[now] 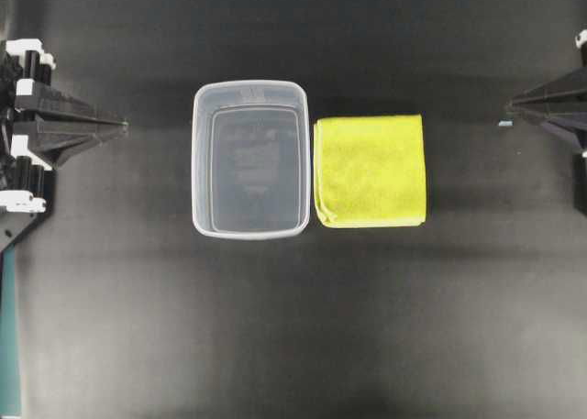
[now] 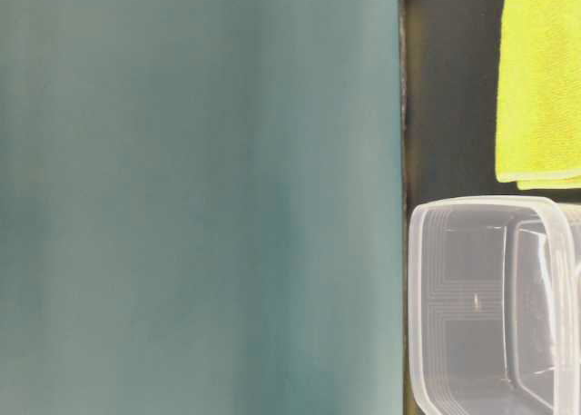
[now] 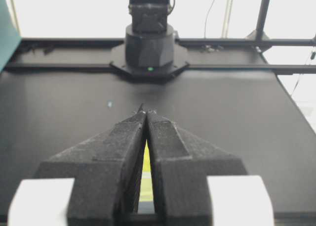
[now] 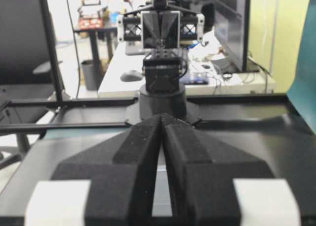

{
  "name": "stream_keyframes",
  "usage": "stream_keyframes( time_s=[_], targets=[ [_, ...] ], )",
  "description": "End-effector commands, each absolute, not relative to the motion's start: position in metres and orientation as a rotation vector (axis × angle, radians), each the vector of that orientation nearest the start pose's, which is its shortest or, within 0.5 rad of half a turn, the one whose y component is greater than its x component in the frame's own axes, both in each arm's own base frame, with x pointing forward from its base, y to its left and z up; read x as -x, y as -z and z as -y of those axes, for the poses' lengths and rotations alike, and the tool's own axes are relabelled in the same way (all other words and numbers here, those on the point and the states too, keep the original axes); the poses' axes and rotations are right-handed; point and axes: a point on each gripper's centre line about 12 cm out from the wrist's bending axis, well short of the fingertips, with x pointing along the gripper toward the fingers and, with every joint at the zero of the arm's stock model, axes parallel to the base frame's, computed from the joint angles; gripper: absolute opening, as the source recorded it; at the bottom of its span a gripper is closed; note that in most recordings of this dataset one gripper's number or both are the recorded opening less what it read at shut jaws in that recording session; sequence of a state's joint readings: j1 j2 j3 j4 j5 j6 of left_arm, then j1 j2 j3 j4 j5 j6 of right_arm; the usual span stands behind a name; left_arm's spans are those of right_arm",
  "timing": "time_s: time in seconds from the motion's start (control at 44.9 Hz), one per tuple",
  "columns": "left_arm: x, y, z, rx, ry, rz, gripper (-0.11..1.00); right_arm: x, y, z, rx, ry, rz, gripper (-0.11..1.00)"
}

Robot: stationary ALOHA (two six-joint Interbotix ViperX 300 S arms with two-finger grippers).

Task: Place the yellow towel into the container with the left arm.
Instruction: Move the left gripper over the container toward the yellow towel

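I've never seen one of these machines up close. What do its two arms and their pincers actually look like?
Both are matte black. Each ends in a pincer of two rough, wedge-shaped fingers tapering to a sharp point: the left gripper and the right gripper. White blocks sit at the base of the fingers, and the left arm carries several white fittings along its side.

A black table (image 1: 293, 327) fills the overhead view. A teal panel (image 2: 200, 197) covers most of the table-level view. Beyond the table's far edge in the right wrist view stand a white desk (image 4: 163, 85), a monitor (image 4: 232, 23) to the right and a mouse (image 4: 131, 76) to the left.
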State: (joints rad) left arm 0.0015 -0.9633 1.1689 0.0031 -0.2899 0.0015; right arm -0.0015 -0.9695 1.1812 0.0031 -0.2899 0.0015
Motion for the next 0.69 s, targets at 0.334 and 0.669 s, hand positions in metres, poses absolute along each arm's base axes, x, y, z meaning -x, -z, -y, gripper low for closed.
stream_keyframes(
  time_s=[0.334, 0.669],
  targets=[
    [-0.221, -0.313, -0.004, 0.02, -0.012, 0.029, 0.54, -0.199, -0.301, 0.002, -0.06, 0.012, 0.106, 0.7],
    [-0.295, -0.327, -0.013, 0.009, -0.048, -0.339, 0.72, -0.186, -0.304, 0.014, -0.064, 0.077, 0.058, 0.74]
  ],
)
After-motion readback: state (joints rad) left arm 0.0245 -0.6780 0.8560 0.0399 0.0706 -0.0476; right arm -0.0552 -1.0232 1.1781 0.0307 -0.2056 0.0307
